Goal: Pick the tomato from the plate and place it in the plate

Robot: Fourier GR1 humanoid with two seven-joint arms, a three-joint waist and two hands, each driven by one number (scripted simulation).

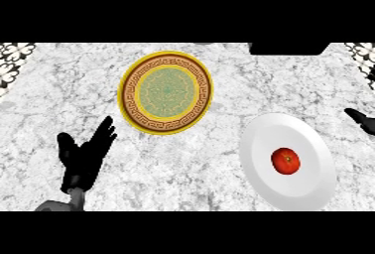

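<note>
The tomato (286, 161) lies in the lower right of the frame, a little right of centre on the white plate (260, 149), with nothing touching it. That plate sits on the marble counter (58, 99). Up and to the left, just above the frame's centre, stands the second plate, the patterned plate (132, 106) with a gold rim, a brown key border and a green middle; it holds nothing and is apart from the white one.

The right hand (359, 119) shows only as a dark tip at the right edge, above and to the right of the tomato and off the white plate; how its fingers stand I cannot tell. The left hand (86, 154) rests at the lower left, fingers straight and spread, holding nothing, well apart from both plates.

By my reading, the pick has not yet begun: this is the approach step, with 2 plates in place and the fruit untouched. The next move calls for the right hand to come inward and down over the tomato, close round it, lift, then carry it up-left to the patterned plate.
</note>
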